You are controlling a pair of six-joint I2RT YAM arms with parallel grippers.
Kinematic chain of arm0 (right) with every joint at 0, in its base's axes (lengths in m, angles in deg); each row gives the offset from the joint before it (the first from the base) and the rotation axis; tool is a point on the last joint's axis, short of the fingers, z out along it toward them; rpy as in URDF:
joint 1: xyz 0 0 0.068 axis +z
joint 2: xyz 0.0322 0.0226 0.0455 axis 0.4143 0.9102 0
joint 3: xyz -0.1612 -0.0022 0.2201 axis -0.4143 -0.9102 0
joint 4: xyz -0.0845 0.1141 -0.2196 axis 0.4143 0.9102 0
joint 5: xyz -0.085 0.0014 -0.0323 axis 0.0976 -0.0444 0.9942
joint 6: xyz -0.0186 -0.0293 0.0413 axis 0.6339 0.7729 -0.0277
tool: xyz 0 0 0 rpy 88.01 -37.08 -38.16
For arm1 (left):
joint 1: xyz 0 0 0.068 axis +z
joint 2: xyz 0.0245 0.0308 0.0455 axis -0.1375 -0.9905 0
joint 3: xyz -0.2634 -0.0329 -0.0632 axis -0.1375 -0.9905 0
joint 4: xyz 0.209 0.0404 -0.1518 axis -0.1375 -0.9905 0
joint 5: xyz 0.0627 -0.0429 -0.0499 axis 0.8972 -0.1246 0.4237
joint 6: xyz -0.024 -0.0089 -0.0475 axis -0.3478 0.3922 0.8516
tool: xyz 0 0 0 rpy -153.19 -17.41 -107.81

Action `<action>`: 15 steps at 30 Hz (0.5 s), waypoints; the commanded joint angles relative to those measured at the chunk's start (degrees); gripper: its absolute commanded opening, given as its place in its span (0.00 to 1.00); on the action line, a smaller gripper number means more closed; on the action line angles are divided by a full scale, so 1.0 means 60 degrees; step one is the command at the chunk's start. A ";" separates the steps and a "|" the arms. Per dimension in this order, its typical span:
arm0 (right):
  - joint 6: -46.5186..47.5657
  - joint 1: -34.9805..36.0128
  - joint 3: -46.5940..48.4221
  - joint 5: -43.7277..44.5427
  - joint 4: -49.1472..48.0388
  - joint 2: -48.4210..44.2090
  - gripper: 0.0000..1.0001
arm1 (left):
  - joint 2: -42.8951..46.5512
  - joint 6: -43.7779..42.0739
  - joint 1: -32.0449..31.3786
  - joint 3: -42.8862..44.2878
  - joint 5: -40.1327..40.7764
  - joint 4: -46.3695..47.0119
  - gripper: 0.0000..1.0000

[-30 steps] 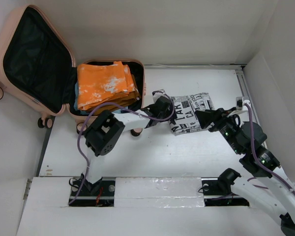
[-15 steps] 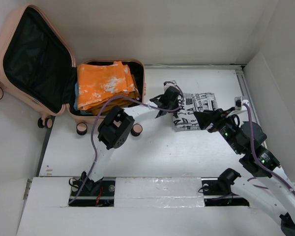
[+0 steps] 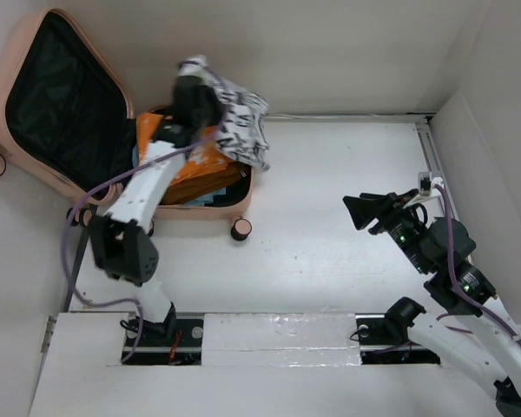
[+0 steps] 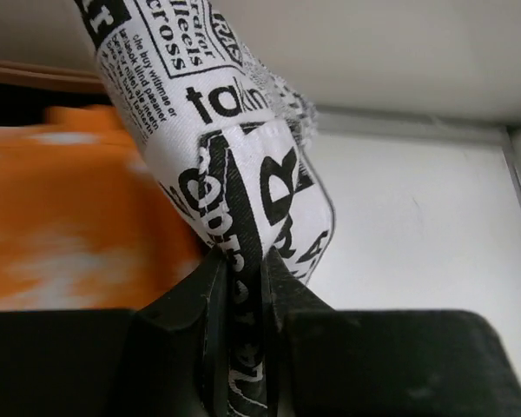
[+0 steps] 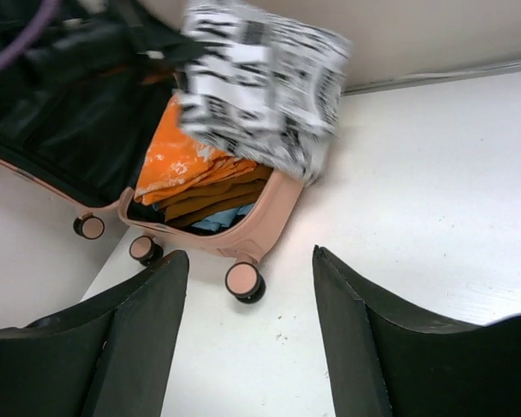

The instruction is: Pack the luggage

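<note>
The pale pink luggage lies open at the back left, its black-lined lid tilted up. Folded orange cloth fills the base, with brown and pale blue layers under it. My left gripper hangs above the luggage, shut on a white cloth with black newspaper print that dangles over the far right corner. In the left wrist view the printed cloth is pinched between the fingers. My right gripper stands open over the table at the right, holding nothing.
The luggage wheels rest on the white table. A white wall runs along the back, and a raised white panel borders the right side. A white ledge crosses the front by the arm bases.
My left gripper closed on the printed cloth and carried it from the table's middle up and left, over the open luggage. The right arm has stayed still.
</note>
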 commanded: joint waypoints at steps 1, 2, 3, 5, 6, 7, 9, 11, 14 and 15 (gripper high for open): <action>-0.0041 -0.0049 -0.0104 -0.0368 -0.0784 -0.0056 0.65 | 0.1980 0.0213 0.2314 -0.1270 -0.0678 0.1162 0.00; -0.0041 -0.0049 -0.0104 -0.0369 -0.0784 -0.0056 0.65 | 0.1983 0.0347 0.2774 -0.2028 -0.0869 0.1425 0.00; -0.0041 -0.0049 -0.0104 -0.0369 -0.0784 -0.0056 0.65 | 0.1983 0.0464 0.3155 -0.2398 -0.0973 0.1529 0.00; -0.0041 -0.0049 -0.0104 -0.0457 -0.0784 -0.0056 0.65 | 0.1765 0.0713 0.3933 -0.2986 -0.1106 0.1647 0.00; -0.0041 -0.0049 -0.0104 -0.0457 -0.0784 -0.0056 0.65 | 0.1633 0.0859 0.4138 -0.3249 -0.0932 0.1647 0.00; -0.0041 -0.0049 -0.0104 -0.0457 -0.0784 -0.0056 0.65 | 0.1487 0.0977 0.4315 -0.3252 -0.0640 0.1458 0.00; -0.0041 -0.0049 -0.0016 -0.0544 -0.0784 -0.0056 0.65 | 0.1120 0.1386 0.4783 -0.3369 -0.0637 0.1064 0.00; -0.0041 -0.0049 -0.0016 -0.0545 -0.0784 -0.0143 0.65 | 0.0930 0.1592 0.5193 -0.3369 -0.1205 0.0842 0.00; -0.0041 -0.0049 -0.0016 -0.0632 -0.0871 -0.0144 0.65 | 0.1016 0.2061 0.5385 -0.3764 -0.1020 0.0535 0.18; -0.0041 -0.0049 -0.0016 -0.0763 -0.0872 -0.0144 0.65 | 0.1220 0.2149 0.5386 -0.3939 -0.1018 0.0418 0.21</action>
